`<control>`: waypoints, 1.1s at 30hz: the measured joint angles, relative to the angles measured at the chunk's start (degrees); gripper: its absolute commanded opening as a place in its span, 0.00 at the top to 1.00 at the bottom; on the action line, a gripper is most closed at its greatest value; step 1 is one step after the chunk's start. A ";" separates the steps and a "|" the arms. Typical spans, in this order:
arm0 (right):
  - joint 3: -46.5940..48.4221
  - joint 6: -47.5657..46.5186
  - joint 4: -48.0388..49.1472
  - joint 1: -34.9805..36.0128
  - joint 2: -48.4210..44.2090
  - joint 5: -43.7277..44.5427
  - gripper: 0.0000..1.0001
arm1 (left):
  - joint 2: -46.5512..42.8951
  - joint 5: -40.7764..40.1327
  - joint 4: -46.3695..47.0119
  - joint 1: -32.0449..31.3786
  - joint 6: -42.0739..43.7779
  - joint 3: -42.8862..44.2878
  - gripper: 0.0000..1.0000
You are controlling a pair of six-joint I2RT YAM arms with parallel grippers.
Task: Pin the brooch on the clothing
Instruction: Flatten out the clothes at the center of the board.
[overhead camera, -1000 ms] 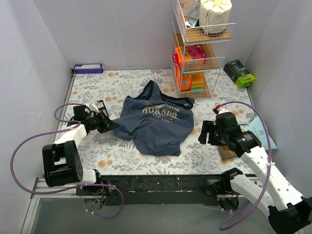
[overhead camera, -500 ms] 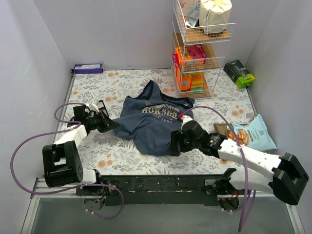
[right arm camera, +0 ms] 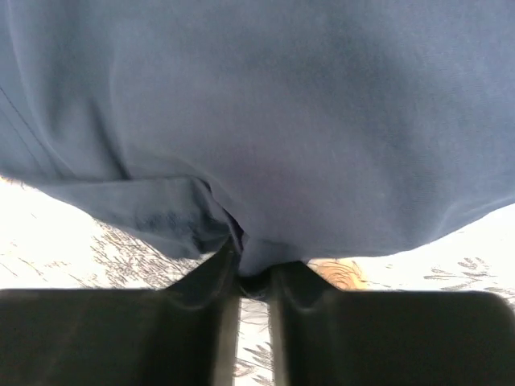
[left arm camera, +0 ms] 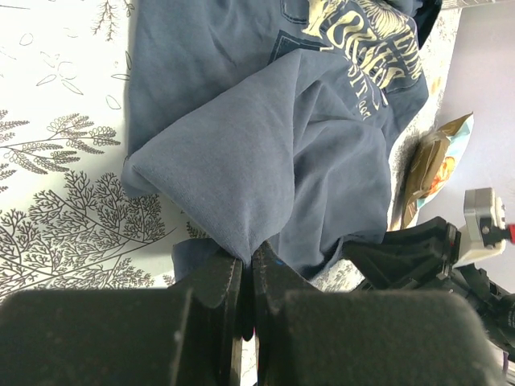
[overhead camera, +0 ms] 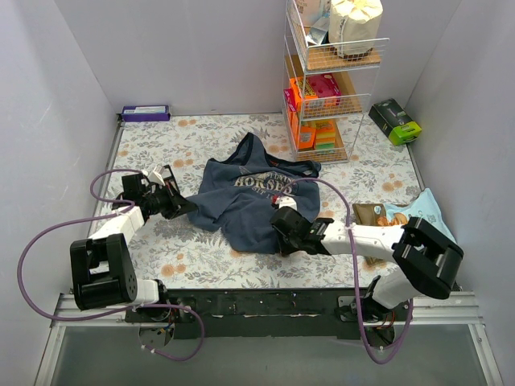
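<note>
Two pinch points on the navy-blue sleeveless tank top (overhead camera: pixel 241 213) crumpled on the floral table (overhead camera: pixel 201 265): left gripper (left arm camera: pixel 248 269) clamped on its left fold, right gripper (right arm camera: pixel 253 277) nipping its near hem, cloth spanning between; brooch unseen.

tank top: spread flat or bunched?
Bunched: the tank top lies rumpled, one edge pinched into a raised fold by the left gripper.
</note>
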 measured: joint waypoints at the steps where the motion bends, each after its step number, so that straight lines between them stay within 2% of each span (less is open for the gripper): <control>1: 0.59 -0.09 -0.09 0.00 0.72 0.24 0.99 | -0.22 0.02 0.00 -0.02 0.00 0.00 1.00; 5: 3.74 -0.85 -2.56 0.02 0.42 1.66 0.99 | -2.78 0.24 -1.36 -0.04 -1.29 1.01 1.00; 7: 6.25 -2.34 -5.57 -0.09 -2.19 2.86 0.99 | -4.37 0.28 -3.39 -0.07 -2.62 4.61 1.00; 10: 12.96 -5.53 -10.49 -0.52 -9.25 4.85 0.99 | -5.55 -0.15 -6.29 -0.33 -4.48 15.17 1.00; 14: 27.34 -10.93 -13.94 -1.68 -18.23 7.96 0.99 | -6.10 -1.31 -8.07 -0.24 -7.58 32.54 1.00; 17: 38.01 -15.02 -14.58 -2.16 -22.99 10.34 0.99 | -6.91 -1.92 -9.01 0.26 -11.10 43.32 1.00; 22: 50.66 -20.20 -15.21 -2.27 -27.80 11.06 0.99 | -7.06 -1.49 -8.24 1.31 -18.40 58.16 1.00; 29: 56.76 -24.17 -15.39 -2.27 -30.14 9.79 0.99 | -7.72 0.24 -6.80 1.49 -26.34 68.87 1.00; 33: 56.83 -25.57 -15.47 -2.27 -29.59 9.18 0.99 | -8.48 0.42 -5.38 1.62 -28.24 69.79 1.00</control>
